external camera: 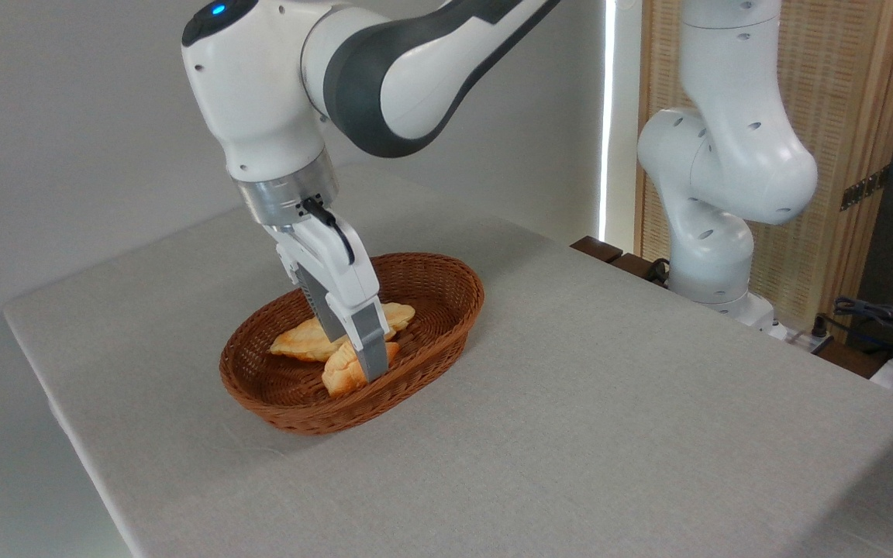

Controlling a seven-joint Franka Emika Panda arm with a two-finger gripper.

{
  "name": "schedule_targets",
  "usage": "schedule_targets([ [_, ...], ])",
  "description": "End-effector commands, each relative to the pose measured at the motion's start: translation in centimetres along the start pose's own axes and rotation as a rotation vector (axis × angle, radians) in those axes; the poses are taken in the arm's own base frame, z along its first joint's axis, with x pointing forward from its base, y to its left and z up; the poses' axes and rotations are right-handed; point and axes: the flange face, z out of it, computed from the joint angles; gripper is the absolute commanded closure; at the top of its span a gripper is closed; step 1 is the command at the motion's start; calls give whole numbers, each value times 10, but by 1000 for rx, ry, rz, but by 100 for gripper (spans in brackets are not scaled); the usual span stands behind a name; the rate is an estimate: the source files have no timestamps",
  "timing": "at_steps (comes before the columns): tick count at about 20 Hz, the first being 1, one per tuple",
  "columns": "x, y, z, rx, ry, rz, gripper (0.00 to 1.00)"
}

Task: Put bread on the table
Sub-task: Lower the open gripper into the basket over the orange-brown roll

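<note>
The bread, a chunky golden-orange ridged roll, lies in the front part of the brown wicker basket, which stands on the light grey table. My gripper reaches down into the basket with its fingers apart, one behind the roll and one in front of it. The near grey finger hides the roll's right part. The roll still rests on the basket floor. Whether the pads touch it cannot be told.
A longer, paler leaf-shaped pastry lies behind the roll in the basket, partly hidden by the fingers. The arm's white base stands at the table's far right edge, with cables beyond it.
</note>
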Motion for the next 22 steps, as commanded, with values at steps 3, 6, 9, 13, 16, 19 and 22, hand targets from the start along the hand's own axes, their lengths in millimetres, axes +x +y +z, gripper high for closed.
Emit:
schedule_targets([
  [3,8,3,8,9,-8,27,14],
  [6,10,5,7,5,-3,28,18],
  [9,11,5,7,6,-2,30,17],
  [13,13,8,6,6,-2,37,54],
  [16,12,9,6,2,-6,37,79],
  [19,12,10,6,3,-12,58,93],
  [22,11,10,4,5,-11,65,95],
])
